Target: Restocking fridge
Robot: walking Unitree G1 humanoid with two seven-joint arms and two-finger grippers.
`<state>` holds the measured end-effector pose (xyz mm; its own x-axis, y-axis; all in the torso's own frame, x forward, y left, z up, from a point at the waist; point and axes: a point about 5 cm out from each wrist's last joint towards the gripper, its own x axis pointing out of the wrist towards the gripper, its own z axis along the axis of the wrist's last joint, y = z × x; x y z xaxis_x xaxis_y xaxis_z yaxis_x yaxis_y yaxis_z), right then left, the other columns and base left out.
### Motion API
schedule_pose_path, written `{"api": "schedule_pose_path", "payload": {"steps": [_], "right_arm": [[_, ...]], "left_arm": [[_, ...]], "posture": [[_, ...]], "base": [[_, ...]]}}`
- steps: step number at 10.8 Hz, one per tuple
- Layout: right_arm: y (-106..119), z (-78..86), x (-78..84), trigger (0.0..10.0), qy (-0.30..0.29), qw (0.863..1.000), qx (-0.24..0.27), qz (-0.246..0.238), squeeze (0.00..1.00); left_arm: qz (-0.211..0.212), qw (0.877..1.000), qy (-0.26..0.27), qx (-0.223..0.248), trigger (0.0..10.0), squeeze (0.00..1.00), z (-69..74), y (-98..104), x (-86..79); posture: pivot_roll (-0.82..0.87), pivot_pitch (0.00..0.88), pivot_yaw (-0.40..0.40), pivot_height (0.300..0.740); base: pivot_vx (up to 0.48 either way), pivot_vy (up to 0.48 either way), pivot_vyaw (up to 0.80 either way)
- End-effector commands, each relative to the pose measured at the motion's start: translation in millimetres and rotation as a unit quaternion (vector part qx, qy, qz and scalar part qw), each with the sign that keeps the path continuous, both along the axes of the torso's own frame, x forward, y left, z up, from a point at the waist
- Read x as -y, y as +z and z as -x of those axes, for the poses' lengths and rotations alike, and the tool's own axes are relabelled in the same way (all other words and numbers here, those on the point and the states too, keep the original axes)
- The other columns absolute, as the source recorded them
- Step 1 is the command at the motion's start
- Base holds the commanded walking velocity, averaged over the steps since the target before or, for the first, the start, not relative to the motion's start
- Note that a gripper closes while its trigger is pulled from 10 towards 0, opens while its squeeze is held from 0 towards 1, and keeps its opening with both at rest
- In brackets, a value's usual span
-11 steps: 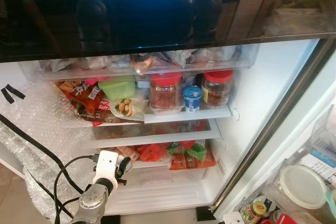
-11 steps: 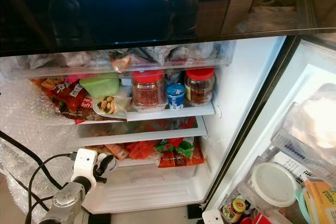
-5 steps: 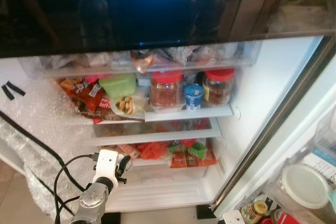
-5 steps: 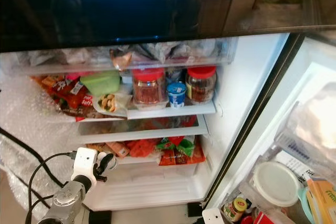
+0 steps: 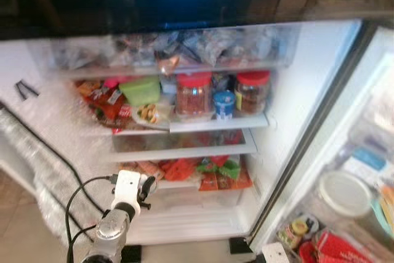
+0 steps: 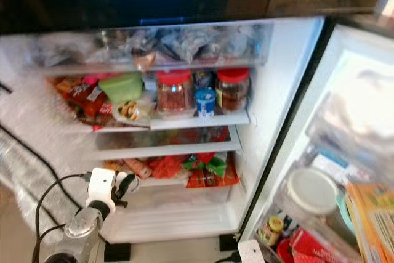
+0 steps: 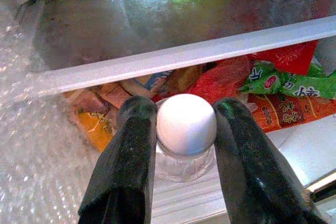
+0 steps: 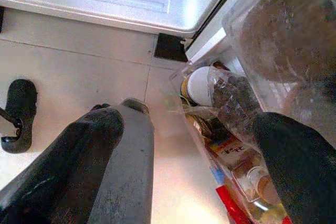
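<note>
My left gripper (image 7: 185,111) is shut on a small clear bottle with a round white cap (image 7: 186,125), its black fingers (image 7: 131,150) pressing on both sides of the neck. In the eye views the left gripper (image 5: 145,188) is held at the left end of the fridge's lowest shelf (image 5: 184,184), just in front of red and green snack packets (image 5: 212,173). My right gripper (image 8: 186,121) hangs open and empty above the tiled floor, beside the open fridge door's bottom bin (image 8: 220,129).
The middle shelf (image 5: 215,124) carries two red-lidded jars (image 5: 194,95), a blue cup (image 5: 224,104) and a green box (image 5: 140,89). Bubble wrap (image 5: 55,152) and a black cable (image 5: 77,192) lie at the left. The door bins (image 5: 345,195) at the right hold several items.
The whole picture has shifted and blurred, so the camera moved. My left gripper stays shut on the bottle at the lowest shelf.
</note>
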<state>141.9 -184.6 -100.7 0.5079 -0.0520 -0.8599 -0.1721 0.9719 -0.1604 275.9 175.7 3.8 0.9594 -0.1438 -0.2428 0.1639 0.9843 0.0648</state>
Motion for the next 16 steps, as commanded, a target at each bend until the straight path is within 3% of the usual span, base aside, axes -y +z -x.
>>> {"api": "schedule_pose_path", "payload": {"steps": [1,4,5,16], "right_arm": [[-2,5.9,-1.2,10.0,-0.006,1.000,-0.013,-0.004,0.00],[-3,6.8,-1.9,10.0,-0.006,1.000,-0.021,-0.004,0.00],[-3,6.4,-1.8,10.0,-0.007,1.000,-0.019,-0.005,0.00],[-4,11.8,-3.0,10.0,0.004,1.000,-0.015,-0.013,0.00]], "left_arm": [[-0.001,1.000,0.002,0.031,10.0,0.00,-6.4,11,0.0],[-0.002,0.999,0.002,0.054,10.0,0.00,-10.2,19,1.6],[-0.002,0.998,0.002,0.059,10.0,0.00,-10.8,21,3.2],[-0.004,0.996,0.010,0.091,10.0,0.00,-16.5,38,2.6]], "posture": [[0.00,0.000,0.018,0.675],[0.00,0.000,0.018,0.675],[0.00,0.000,0.018,0.655],[0.00,0.000,0.015,0.655]], "base": [[0.000,0.000,0.00],[0.000,0.000,0.00],[0.000,0.000,0.00],[0.000,0.000,0.00]]}}
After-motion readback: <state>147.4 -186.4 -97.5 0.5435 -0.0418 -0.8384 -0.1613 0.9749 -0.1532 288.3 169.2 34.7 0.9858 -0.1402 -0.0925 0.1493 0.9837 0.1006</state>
